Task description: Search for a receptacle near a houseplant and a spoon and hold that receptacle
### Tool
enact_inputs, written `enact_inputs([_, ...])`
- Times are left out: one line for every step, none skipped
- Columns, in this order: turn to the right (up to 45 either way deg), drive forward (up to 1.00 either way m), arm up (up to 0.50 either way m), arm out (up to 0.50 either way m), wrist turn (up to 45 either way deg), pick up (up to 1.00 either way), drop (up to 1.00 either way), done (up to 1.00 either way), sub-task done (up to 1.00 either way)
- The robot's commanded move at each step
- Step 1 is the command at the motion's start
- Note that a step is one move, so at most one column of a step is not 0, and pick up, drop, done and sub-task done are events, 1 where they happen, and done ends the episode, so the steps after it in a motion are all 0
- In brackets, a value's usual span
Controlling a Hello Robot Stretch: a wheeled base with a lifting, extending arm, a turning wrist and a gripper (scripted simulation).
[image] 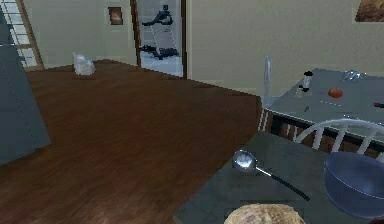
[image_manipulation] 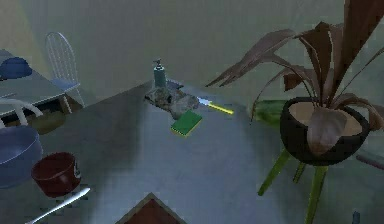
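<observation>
on the grey counter (image: 222, 190) at lower right lie a metal ladle (image: 264, 171), a bluish bowl (image: 356, 182) at the right edge and a tan loaf (image: 264, 214) at the bottom. beyond stand a white chair (image: 336, 130) and a table (image: 312, 106) bearing a red thing (image: 335, 92).

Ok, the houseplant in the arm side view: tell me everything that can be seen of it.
The houseplant stands upright at the arm side view's right. Long, drooping reddish-brown leaves spread from a round, dark brown pot with a paler inside. The pot sits on thin green legs splayed down onto the grey surface. Some leaves run off the picture's top and right edges.
</observation>
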Motion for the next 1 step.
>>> enact_inputs([0.0, 0.00, 0.38, 0.00, 0.0, 0.00, 0.00, 0.00, 0.00])
